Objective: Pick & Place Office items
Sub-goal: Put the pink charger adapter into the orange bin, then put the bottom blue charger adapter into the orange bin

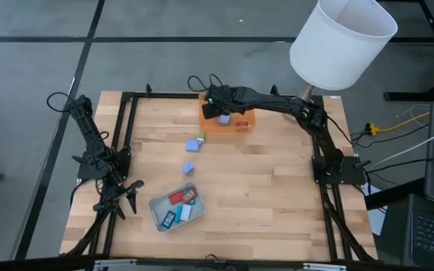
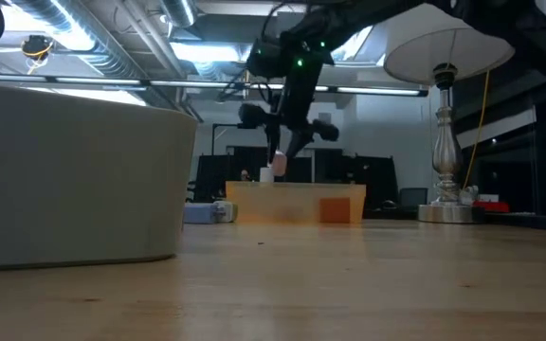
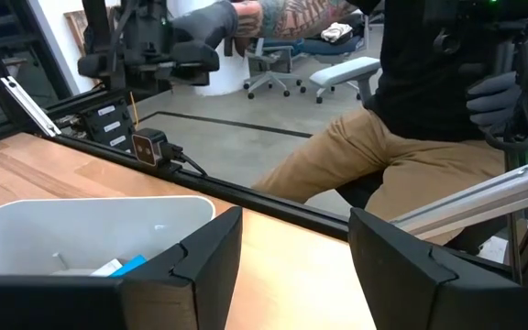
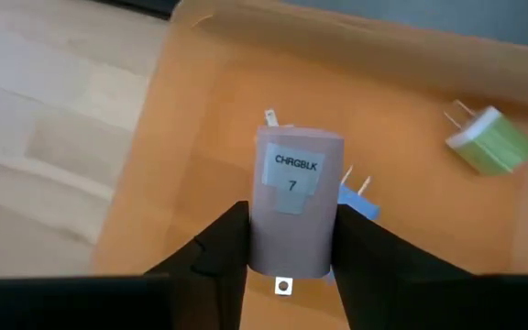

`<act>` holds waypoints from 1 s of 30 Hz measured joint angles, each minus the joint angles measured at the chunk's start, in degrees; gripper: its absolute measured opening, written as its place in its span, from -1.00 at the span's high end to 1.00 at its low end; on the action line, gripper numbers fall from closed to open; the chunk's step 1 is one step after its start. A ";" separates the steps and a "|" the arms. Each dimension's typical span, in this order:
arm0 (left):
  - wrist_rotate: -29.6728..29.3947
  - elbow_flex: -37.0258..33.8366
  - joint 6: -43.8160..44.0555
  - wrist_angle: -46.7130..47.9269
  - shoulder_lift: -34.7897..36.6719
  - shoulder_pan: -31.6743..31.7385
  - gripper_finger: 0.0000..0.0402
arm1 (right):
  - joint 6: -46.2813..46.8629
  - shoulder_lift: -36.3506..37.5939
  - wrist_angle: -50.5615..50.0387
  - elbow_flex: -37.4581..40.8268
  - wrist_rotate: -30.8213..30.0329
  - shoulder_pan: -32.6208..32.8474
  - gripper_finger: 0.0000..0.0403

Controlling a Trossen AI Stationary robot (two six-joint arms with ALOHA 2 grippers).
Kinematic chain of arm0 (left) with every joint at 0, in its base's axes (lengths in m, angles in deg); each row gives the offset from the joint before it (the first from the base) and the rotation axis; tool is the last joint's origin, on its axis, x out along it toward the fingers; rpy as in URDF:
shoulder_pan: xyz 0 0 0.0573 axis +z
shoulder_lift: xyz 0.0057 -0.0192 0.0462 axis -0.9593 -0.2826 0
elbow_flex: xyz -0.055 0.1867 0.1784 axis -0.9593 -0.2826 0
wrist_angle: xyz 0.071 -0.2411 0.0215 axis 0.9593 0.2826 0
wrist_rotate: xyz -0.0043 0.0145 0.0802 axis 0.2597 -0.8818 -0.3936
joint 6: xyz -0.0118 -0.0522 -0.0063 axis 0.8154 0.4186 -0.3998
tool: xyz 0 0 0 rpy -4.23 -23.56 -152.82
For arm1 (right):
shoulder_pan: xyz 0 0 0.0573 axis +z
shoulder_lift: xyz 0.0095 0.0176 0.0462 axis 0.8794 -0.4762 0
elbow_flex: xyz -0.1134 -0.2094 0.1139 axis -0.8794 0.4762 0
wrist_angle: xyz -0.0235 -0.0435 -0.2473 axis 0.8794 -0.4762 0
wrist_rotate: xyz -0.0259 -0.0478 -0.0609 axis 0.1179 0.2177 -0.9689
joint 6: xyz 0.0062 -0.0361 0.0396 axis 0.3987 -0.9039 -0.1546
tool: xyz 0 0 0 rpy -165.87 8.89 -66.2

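My left gripper waits lower left, fingers apart, beside the grey tray. My right gripper, upper centre over the orange tray, clamps a pink charger block. I'd keep it upright, lower gently and release inside, clear of the green block.

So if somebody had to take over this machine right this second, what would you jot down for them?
Right pincer: shut on a pink charger block, held over the orange tray at the far side of the table.
Left pincer: open, waiting beside the grey tray at the near left.
In the orange tray: a green charger and a blue one.
In the grey tray: a red card and several blue pieces.
Left: two blue blocks lie loose on the table between the trays.
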 joint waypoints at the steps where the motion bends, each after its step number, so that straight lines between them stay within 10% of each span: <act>1: 0.00 0.00 0.00 0.00 0.00 0.00 0.03 | 0.00 -0.01 0.91 0.82 0.43 -0.27 0.29; 14: 0.00 0.00 0.00 0.01 0.00 0.02 0.03 | -1.08 -0.01 4.19 1.31 1.72 -0.42 -0.30; 30: 0.00 0.00 0.48 0.02 0.00 0.00 0.03 | -0.45 -0.01 17.78 1.29 14.83 8.04 -0.23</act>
